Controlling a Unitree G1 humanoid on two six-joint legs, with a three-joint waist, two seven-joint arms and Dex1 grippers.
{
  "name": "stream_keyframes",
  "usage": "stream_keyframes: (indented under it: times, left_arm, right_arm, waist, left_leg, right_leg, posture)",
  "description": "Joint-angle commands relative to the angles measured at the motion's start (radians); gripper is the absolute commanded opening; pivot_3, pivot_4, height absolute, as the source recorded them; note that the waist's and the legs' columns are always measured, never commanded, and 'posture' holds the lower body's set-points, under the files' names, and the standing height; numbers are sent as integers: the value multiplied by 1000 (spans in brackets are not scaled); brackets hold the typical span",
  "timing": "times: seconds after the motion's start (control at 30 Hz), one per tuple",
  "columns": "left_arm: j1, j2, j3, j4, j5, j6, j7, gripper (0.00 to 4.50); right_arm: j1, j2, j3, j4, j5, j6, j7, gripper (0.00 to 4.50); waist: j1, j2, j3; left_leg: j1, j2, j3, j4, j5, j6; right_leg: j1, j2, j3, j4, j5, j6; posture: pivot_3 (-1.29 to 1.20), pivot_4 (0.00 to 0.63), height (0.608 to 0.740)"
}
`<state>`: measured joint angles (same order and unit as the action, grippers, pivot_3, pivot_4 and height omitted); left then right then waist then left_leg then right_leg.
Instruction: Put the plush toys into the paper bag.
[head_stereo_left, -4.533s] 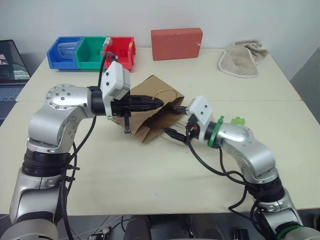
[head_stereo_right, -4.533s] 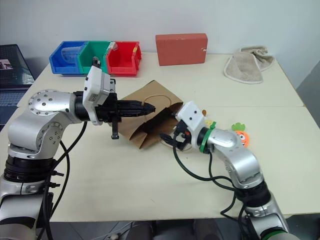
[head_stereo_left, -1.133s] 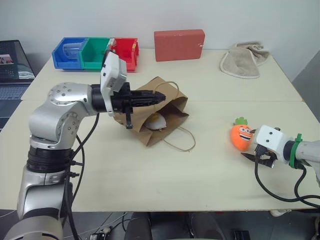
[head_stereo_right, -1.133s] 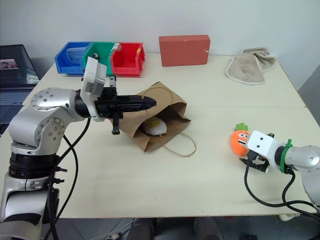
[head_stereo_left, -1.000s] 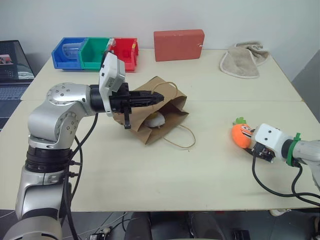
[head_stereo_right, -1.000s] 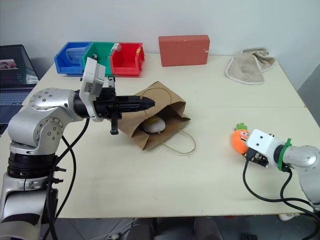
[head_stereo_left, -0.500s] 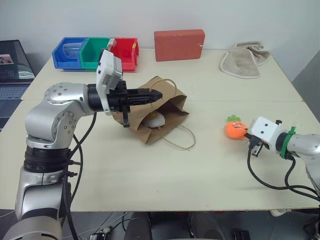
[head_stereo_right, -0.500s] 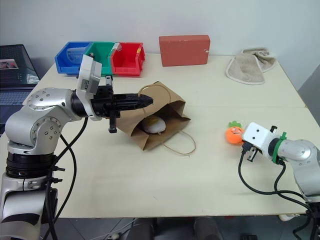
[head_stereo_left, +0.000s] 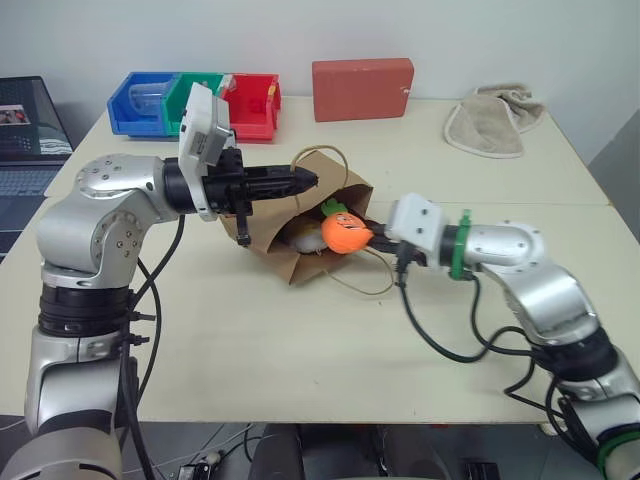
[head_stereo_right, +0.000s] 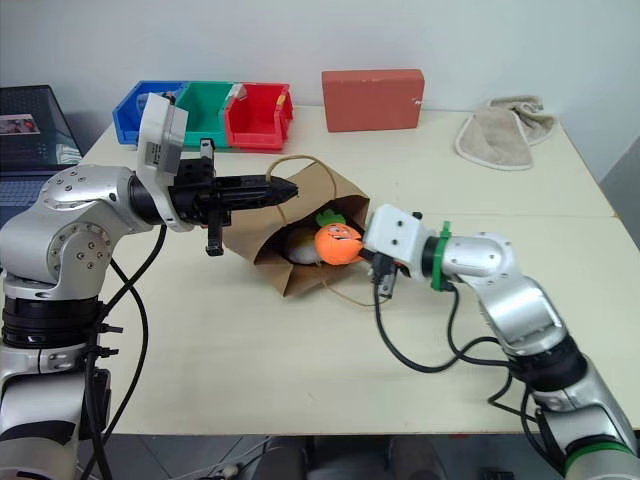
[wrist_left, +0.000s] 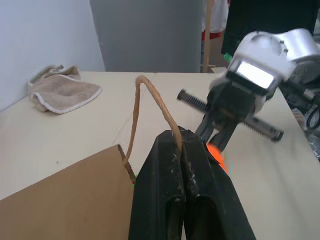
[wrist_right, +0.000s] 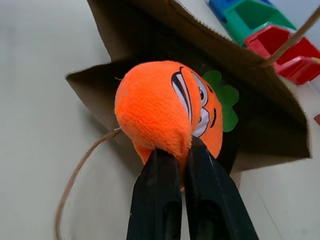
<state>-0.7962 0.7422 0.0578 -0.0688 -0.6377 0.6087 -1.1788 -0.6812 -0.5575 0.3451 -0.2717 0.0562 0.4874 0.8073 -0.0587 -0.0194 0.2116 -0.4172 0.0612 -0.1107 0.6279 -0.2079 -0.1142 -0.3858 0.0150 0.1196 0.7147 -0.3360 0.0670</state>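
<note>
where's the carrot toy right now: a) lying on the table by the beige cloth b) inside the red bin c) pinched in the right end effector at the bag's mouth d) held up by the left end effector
c: the right end effector is shut on the carrot, holding it at the open mouth of the bag.
</note>
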Motion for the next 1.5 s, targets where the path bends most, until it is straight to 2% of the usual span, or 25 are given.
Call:
stream_keyframes:
  times: [0.03, 0.23, 0.33, 0.5, 0.6, 0.83, 1.0, 1.23, 1.43, 1.5]
  left_arm:
    - [-26, 14, 25, -32, -26, 7, -12, 0]
    - [-5, 27, 37, -57, -45, 25, -11, 0]
    - [-4, 26, 39, -57, -45, 28, -3, 0]
    - [-11, 20, 39, -50, -42, 29, 2, 0]
    - [-20, 9, 31, -37, -32, 18, 8, 0]
    - [-37, -16, 19, -13, -13, -6, 27, 0]
    - [-40, -17, 18, -4, -7, -13, 26, 0]
    - [-64, -10, 16, 26, 8, -28, 16, 0]
    - [-74, -5, 17, 32, 16, -30, 7, 0]
    - [-71, -4, 19, 24, 15, -27, 8, 0]
  right_arm:
    - [-86, 42, 65, 108, -127, -103, -55, 13]
    - [-161, 132, 73, 257, -278, -157, -208, 13]
    - [-161, 147, 84, 262, -316, -179, -212, 805]
    - [-150, 168, 77, 233, -320, -179, -181, 2583]
    - [-135, 138, 51, 170, -284, -168, -116, 3585]
    - [-44, 4, -158, -114, 14, 37, 118, 3585]
    - [70, -85, -283, -242, 196, 189, 173, 3585]
    - [204, -22, -201, -78, 64, 189, -50, 3585]
    - [166, 111, -148, 162, 34, 169, -134, 3585]
    - [146, 145, -154, 197, 65, 194, -126, 3222]
  waist:
    - [0, 0, 0]
    - [0, 0, 0]
    - [0, 0, 0]
    - [0, 0, 0]
    - [0, 0, 0]
    - [5, 0, 0]
    - [3, 0, 0]
    - [-3, 0, 0]
    - [-6, 0, 0]
    - [-6, 0, 0]
  left_leg:
    - [0, 0, 0, 0, 0, 0]
    - [-1, 0, -1, -1, 0, 0]
    - [0, 0, -1, -2, 0, 0]
    - [0, 0, -1, -2, 0, 0]
    - [0, 0, -1, -2, 0, 0]
    - [-1, 0, -2, -2, 0, 0]
    - [0, 0, -2, -2, 0, 0]
    - [0, 0, 0, 0, 0, 0]
    - [0, 0, 0, -1, 0, 0]
    - [0, 0, 0, -1, 0, 0]
  right_leg:
    - [-1, 0, 0, 0, 0, 0]
    - [-1, 0, -1, 1, 0, 0]
    - [-1, 0, -1, 1, 0, 0]
    - [-1, 0, -1, 1, 0, 0]
    - [-1, 0, -1, 1, 0, 0]
    - [-1, 0, -2, 1, 0, 0]
    - [0, 0, -2, 1, 0, 0]
    - [0, 0, 0, 1, 0, 0]
    - [-1, 0, 0, 1, 0, 0]
    - [-1, 0, 0, 1, 0, 0]
  posture:
    - [0, 150, 740]
    - [0, 150, 740]
    - [0, 150, 740]
    - [0, 150, 740]
    - [0, 150, 740]
    - [0, 150, 740]
    - [0, 150, 740]
    - [0, 150, 740]
    - [0, 150, 740]
    - [0, 150, 740]
